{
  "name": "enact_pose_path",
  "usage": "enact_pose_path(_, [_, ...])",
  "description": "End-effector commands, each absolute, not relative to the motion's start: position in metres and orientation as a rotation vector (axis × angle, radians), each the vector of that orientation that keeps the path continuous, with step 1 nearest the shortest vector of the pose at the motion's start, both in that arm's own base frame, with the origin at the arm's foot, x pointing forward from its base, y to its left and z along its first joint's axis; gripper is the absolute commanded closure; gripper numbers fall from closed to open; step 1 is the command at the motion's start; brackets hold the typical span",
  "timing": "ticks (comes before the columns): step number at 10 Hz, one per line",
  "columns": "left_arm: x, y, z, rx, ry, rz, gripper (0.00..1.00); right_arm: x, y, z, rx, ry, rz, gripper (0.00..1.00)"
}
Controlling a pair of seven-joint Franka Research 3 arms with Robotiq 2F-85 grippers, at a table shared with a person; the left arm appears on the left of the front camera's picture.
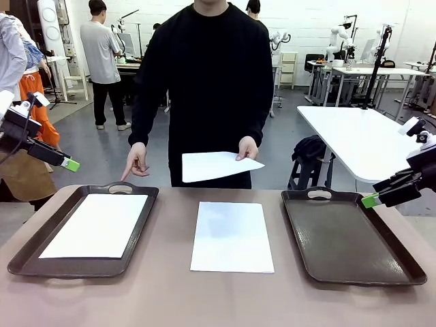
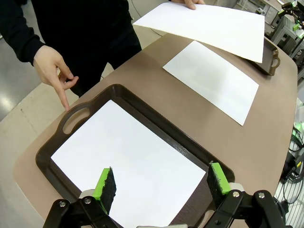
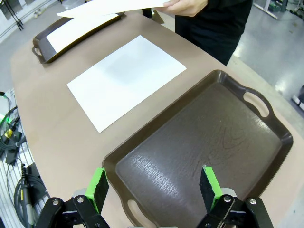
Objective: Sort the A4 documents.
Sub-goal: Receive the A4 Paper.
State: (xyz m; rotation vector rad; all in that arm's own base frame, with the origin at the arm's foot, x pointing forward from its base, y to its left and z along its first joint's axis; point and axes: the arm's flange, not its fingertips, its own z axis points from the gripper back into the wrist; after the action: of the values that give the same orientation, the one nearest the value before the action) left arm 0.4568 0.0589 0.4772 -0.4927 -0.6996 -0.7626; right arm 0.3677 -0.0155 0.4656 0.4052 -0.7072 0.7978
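The A4 documents are three plain white, blank, thin sheets. The first sheet (image 1: 95, 225) lies flat inside the left tray (image 1: 82, 269), filling most of its floor. The middle sheet (image 1: 231, 236) lies flat on the bare tabletop (image 1: 170, 293) between the two trays, touching neither. The held sheet (image 1: 214, 165) hangs in the air past the far edge, gripped at one corner by the person's holding hand (image 1: 248, 148). The person's pointing hand (image 1: 136, 162) aims its forefinger down at the left tray's far handle. The right tray (image 1: 347, 238) is dark brown and bare. The left pincer (image 2: 161, 180) hovers above the first sheet, pads wide apart, holding nothing. The right pincer (image 3: 153, 178) hovers above the right tray, equally spread, touching nothing
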Motion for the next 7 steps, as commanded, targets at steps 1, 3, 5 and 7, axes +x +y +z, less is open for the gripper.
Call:
enact_pose_path(1, [0.456,0.06,0.477,-0.49,-0.704,-0.772,0.0,0.372,-0.016,0.464,0.427,-0.723,0.81,0.0])
enact_pose_path(3, [0.456,0.06,0.477,-0.49,-0.704,-0.772,0.0,0.372,-0.016,0.464,0.427,-0.723,0.81,0.0])
enact_pose_path(5, [0.456,0.06,0.477,-0.49,-0.704,-0.772,0.0,0.372,-0.016,0.464,0.427,-0.723,0.81,0.0])
enact_pose_path(7, [0.463,0.049,0.476,-0.537,-0.696,-0.752,0.0,0.372,-0.016,0.464,0.427,-0.723,0.81,0.0])
